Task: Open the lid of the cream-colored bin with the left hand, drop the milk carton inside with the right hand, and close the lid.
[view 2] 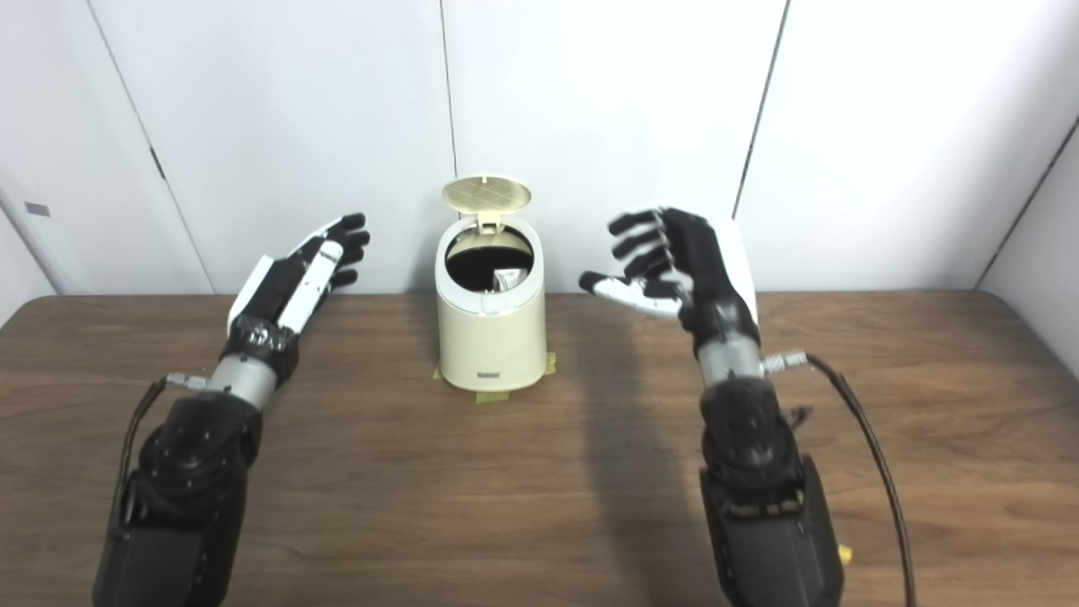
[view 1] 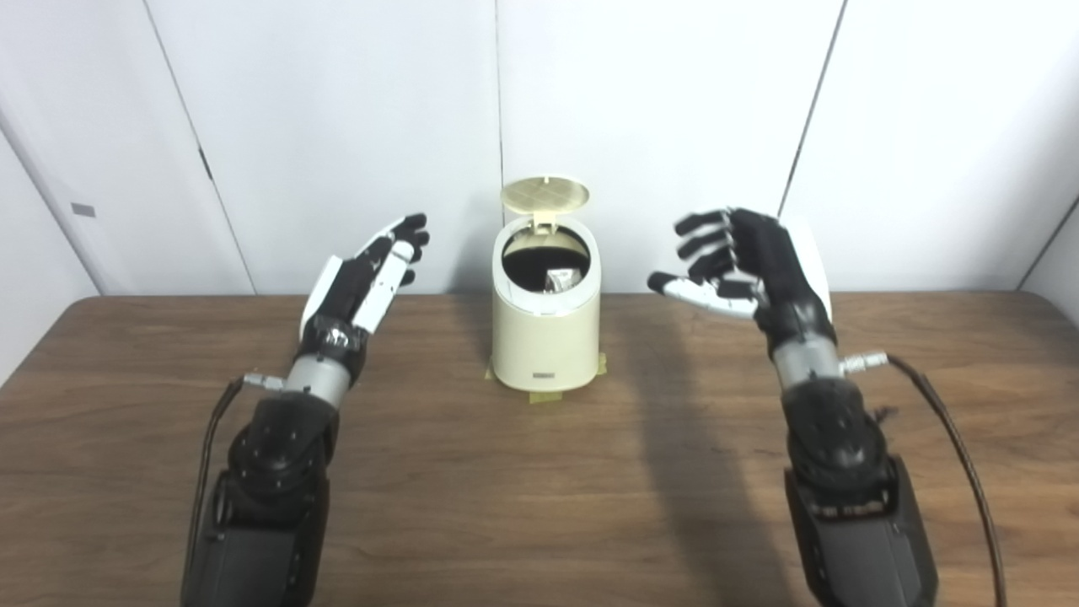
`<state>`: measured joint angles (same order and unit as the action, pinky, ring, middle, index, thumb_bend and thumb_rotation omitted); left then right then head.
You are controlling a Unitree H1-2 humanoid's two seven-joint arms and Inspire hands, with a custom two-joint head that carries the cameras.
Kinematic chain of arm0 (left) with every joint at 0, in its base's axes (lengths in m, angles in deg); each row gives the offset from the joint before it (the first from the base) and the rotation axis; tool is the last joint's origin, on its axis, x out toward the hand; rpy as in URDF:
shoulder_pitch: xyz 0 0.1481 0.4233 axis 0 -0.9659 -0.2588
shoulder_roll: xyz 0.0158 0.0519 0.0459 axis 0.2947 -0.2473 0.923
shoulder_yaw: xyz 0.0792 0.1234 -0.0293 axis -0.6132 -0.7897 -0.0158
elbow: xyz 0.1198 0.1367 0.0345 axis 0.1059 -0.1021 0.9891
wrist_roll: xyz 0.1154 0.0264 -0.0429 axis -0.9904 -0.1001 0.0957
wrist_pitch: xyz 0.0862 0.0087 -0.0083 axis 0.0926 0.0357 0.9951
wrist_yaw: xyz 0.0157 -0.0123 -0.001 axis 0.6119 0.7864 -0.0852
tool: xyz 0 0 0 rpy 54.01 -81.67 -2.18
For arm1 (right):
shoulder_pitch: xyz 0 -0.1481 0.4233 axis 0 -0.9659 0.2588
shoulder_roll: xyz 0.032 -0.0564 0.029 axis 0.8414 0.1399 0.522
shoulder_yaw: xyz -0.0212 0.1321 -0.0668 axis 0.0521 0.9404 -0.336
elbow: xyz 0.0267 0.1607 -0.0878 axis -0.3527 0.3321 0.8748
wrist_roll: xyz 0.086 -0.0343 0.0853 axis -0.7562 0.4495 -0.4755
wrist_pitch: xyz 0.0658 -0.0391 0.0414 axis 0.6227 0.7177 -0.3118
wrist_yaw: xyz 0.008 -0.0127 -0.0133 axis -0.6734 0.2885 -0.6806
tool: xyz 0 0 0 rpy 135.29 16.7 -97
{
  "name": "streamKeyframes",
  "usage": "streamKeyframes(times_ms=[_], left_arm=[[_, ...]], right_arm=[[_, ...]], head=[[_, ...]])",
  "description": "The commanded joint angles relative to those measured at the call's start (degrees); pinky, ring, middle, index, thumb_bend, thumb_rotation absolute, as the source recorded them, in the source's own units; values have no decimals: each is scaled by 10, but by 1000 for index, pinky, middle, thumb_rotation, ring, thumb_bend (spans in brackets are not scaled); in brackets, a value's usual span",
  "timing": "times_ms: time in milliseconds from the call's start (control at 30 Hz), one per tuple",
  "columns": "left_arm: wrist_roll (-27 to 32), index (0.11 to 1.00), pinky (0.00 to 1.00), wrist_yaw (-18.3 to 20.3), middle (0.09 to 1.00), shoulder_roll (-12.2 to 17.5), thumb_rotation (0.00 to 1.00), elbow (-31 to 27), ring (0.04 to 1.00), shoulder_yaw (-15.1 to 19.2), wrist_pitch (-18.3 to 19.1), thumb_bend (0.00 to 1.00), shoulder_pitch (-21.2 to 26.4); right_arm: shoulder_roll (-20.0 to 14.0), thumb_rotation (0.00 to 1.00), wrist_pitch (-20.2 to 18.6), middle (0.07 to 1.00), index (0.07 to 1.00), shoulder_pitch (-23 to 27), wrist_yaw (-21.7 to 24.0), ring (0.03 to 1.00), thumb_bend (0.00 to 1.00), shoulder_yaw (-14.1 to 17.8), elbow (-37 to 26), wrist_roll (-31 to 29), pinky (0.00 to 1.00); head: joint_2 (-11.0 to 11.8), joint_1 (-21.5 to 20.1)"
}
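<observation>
- Cream-colored cylindrical plastic bin [view 1: 545, 337], frame centre on a dark wood-grain table [view 1: 539, 506]: rigid, smooth, likely light; tape tabs at its base.
- Left hand [view 1: 362, 282] and right hand [view 1: 742, 265]: fingers spread, holding nothing, flanking the bin.
- Round ribbed lid [view 1: 545, 196]: hinged upright; best pushed at its rim.
- Pale carton [view 1: 560, 280]: apparently inside the bin.

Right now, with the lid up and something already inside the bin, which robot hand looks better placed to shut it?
Probably the left robot hand: open and empty beside the bin, fingers pointing toward the raised lid. The right robot hand is equally free.
</observation>
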<state>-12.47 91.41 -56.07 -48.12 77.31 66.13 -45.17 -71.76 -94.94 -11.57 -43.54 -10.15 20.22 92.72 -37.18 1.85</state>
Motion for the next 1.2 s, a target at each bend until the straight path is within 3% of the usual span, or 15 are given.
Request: streamKeyframes(times_ms=[0,33,67,167,233,333,467,633,833,1167], left_arm=[[5,876,878,3,892,9,870,4,905,0,-4,381,53],[6,869,878,6,886,9,858,11,899,-2,-2,371,63],[8,865,878,8,883,10,854,17,895,-4,-1,361,72],[10,865,883,18,884,13,855,35,895,-11,5,349,95],[8,865,880,26,889,15,842,48,899,-17,7,356,110],[5,870,879,36,895,21,828,69,905,-27,11,375,131],[16,858,884,36,894,11,841,101,906,-20,16,404,160],[34,872,909,37,898,1,989,138,911,-12,17,436,199],[36,888,941,45,904,3,1000,176,924,-17,8,506,234],[14,892,946,55,894,19,1000,231,927,-48,-32,506,265]], right_arm=[[9,439,-2,641,575,-11,6,593,426,12,-32,-36,518],[17,718,-7,686,639,-26,8,647,391,20,-39,-59,568],[22,835,-12,714,673,-38,11,682,393,25,-44,-78,603],[29,969,-21,787,748,-70,20,761,441,34,-54,-117,679],[32,982,-26,854,821,-88,23,824,492,40,-57,-140,727],[39,994,-17,877,864,-113,18,849,564,45,-55,-165,770],[55,1000,3,869,863,-133,9,848,606,49,-50,-190,788],[60,1000,18,892,889,-151,16,866,564,47,-49,-223,790],[59,1000,5,884,885,-148,7,856,564,42,-47,-229,798],[52,1000,5,846,883,-142,-1,817,553,19,-34,-216,759]], head=[[-1,2],[-1,2],[1,2],[5,2],[8,1],[11,1],[15,0],[19,-2],[22,-4],[26,-9]])
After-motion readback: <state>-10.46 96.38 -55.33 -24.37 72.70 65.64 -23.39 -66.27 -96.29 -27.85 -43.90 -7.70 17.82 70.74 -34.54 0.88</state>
